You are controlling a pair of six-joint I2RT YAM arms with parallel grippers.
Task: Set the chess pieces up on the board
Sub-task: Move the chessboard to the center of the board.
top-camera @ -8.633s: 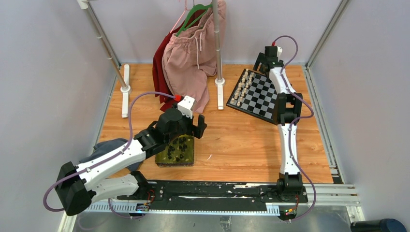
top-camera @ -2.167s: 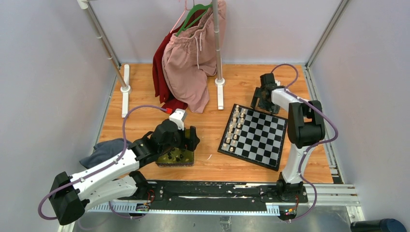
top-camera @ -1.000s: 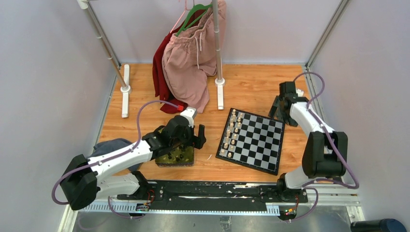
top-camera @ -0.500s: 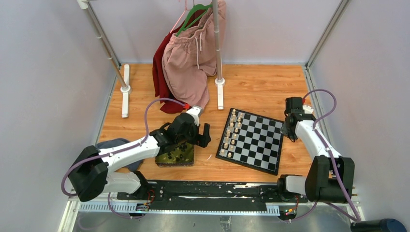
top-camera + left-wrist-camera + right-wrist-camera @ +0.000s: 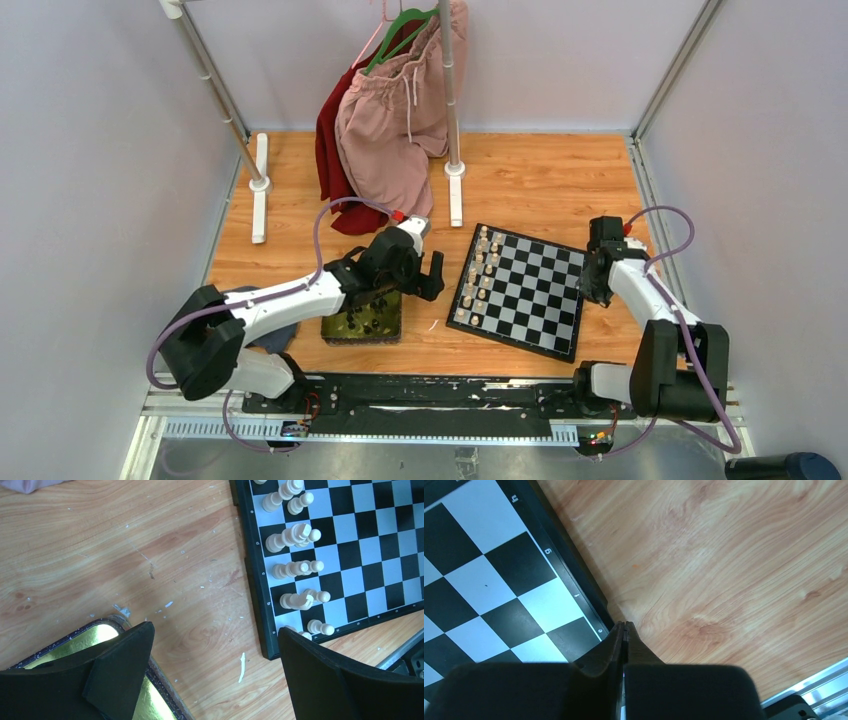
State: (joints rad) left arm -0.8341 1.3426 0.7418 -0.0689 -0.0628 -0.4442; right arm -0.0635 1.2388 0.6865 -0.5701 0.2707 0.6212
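Black chess pieces (image 5: 365, 318) sit in the tray (image 5: 335, 334), near left, off the board (image 5: 530, 295). Heads up: right gripper (image 5: 623, 627) is clenched empty at its right edge and might shove it, toppling white pieces (image 5: 295, 535). Meanwhile left gripper (image 5: 215, 632) hangs wide open.

Left arm: white-shelled left robot arm (image 5: 290, 303) with bulky black joints, lower left of frame.
Right arm: matching white-and-black right robot arm (image 5: 640, 290), right side.
Cables: thin purple cable (image 5: 318, 240) along each arm; red plug (image 5: 397, 214) at the left wrist.
Fingers: matte black wedge-shaped fingers (image 5: 120, 665) on the left gripper (image 5: 215, 635); the same black on the right gripper (image 5: 624, 625).
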